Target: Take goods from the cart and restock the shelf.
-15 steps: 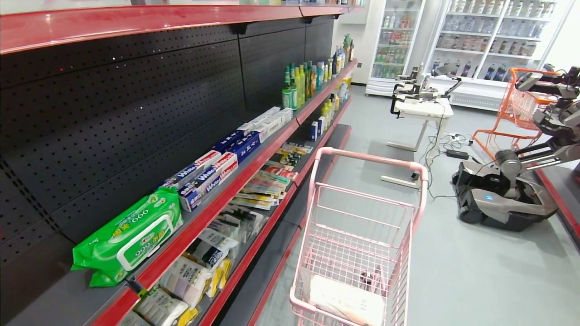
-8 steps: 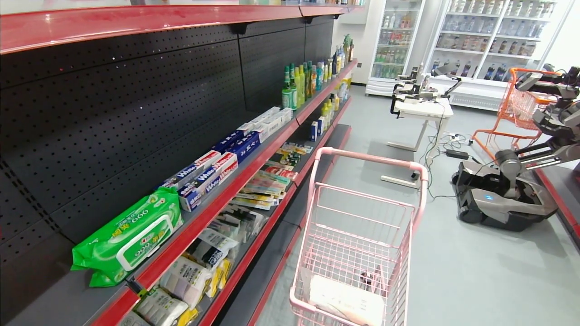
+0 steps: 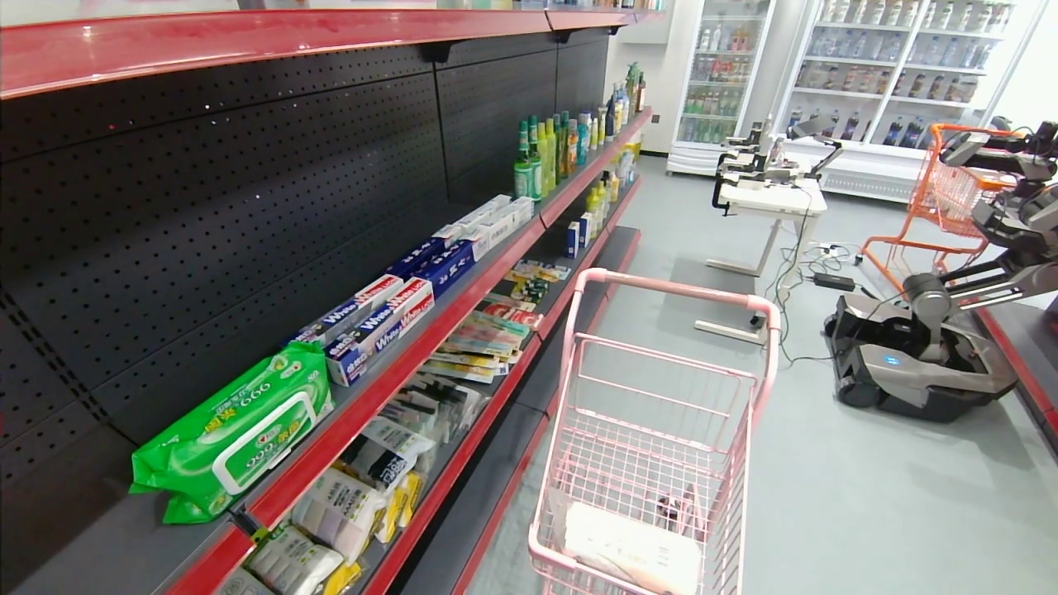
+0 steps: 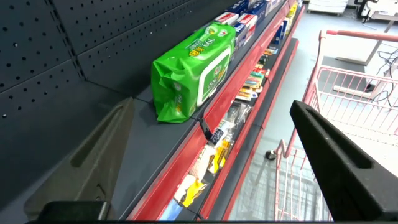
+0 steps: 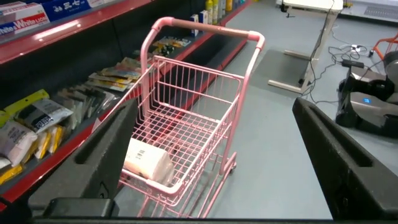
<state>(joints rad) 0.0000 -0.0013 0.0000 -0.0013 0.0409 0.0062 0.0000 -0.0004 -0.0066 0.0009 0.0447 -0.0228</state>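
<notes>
While left tool [image 4: 211, 106] and right tool [image 5: 214, 102] gape empty, the white pack [image 5: 148, 163] (flat) lies crosswise in the pink cart [image 5: 205, 36].

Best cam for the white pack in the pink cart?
Right wrist view: the white pack lies in full view in the pink cart, seen from above. Head view has it at the bottom edge, behind wire. Left wrist view catches the cart's rim.

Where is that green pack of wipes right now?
In the head view, the green pack lies on the left, on the red-edged shelf, beside the toothpaste boxes.
</notes>
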